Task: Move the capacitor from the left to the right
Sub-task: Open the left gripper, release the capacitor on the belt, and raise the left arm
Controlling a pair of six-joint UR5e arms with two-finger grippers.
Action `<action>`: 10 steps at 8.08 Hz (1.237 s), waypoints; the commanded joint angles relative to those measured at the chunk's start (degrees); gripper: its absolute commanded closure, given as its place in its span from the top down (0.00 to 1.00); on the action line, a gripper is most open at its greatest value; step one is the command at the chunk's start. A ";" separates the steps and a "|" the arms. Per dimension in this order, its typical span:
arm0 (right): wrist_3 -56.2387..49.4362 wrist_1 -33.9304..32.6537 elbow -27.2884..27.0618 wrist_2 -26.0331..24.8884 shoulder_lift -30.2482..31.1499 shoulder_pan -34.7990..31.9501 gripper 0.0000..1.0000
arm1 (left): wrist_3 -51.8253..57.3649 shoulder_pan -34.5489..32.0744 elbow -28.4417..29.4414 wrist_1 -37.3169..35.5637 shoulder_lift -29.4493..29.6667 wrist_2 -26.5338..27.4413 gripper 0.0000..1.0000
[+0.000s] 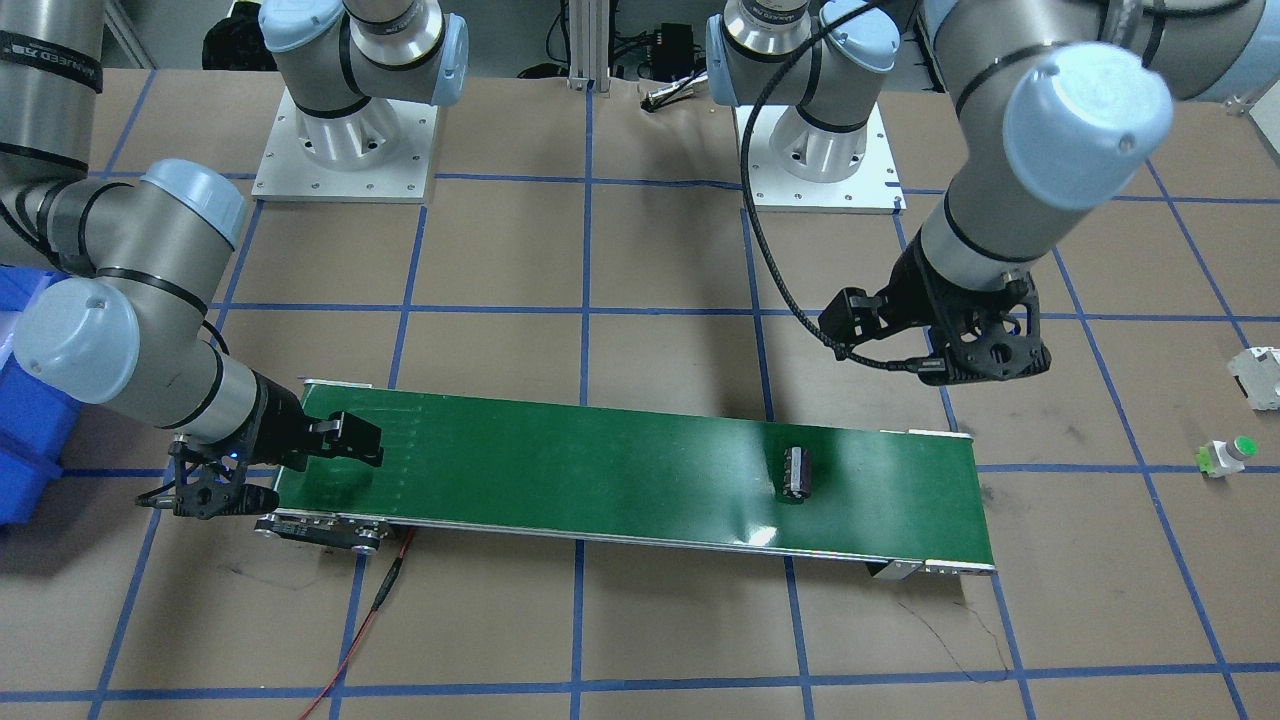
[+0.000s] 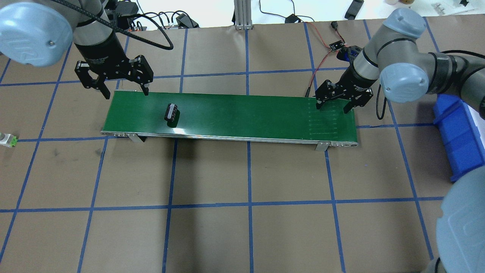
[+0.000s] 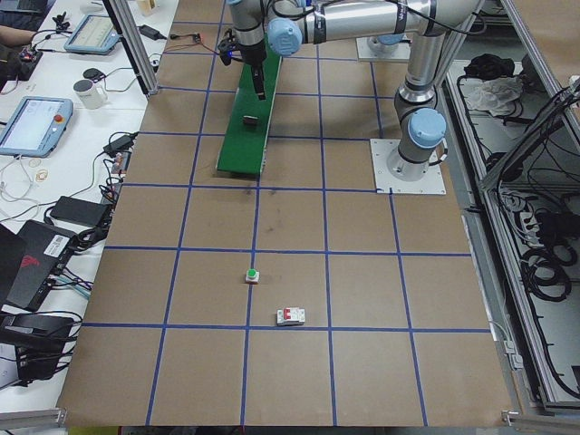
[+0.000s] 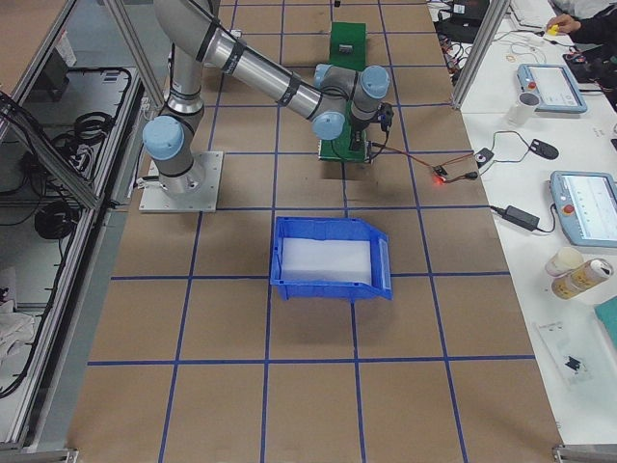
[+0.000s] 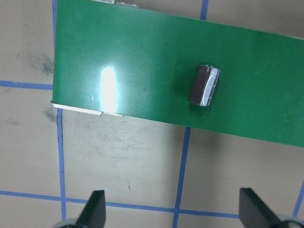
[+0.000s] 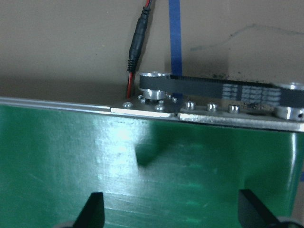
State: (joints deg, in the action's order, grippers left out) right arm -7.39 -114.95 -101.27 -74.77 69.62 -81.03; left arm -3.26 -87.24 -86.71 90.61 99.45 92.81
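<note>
The capacitor point(image 2: 171, 113), a stubby dark cylinder with a silvery stripe along its side, lies on its side on the green belt point(image 2: 246, 113) near the belt's left end. It also shows in the front view point(image 1: 798, 473) and the left wrist view point(image 5: 204, 85). My left gripper point(image 2: 125, 91) is open and empty, raised above the belt's far left corner, apart from the capacitor. My right gripper point(image 2: 332, 108) is open and empty, low over the belt's right end. In the right wrist view its fingertips point(image 6: 92, 209) hang over bare green belt point(image 6: 142, 166).
A blue bin point(image 2: 458, 136) stands on the table beyond the belt's right end. A white button with green cap point(image 1: 1228, 457) and a white boxy block point(image 1: 1262, 377) lie on the table past the belt's left end. A red wire point(image 1: 370, 610) runs from the belt's motor end.
</note>
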 commanded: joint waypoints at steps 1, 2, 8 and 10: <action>0.01 1.83 -1.03 -0.29 0.78 0.00 1.00 | -3.33 -2.23 3.03 3.44 -5.13 -0.26 1.00; 0.01 2.01 -1.12 -0.29 0.78 0.00 1.00 | -3.41 -2.50 2.95 3.35 -6.54 -0.61 1.00; 0.01 2.01 -1.12 -0.20 0.70 0.00 1.00 | -3.07 -3.20 2.60 2.56 -10.07 -0.26 1.00; 0.01 2.01 -1.12 -0.11 0.35 0.00 1.00 | -3.06 -3.20 2.60 2.56 -10.06 -0.26 1.00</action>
State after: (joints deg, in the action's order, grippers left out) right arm -7.38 -112.94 -102.39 -74.93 70.22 -81.03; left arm -6.42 -90.42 -84.11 93.22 89.39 92.56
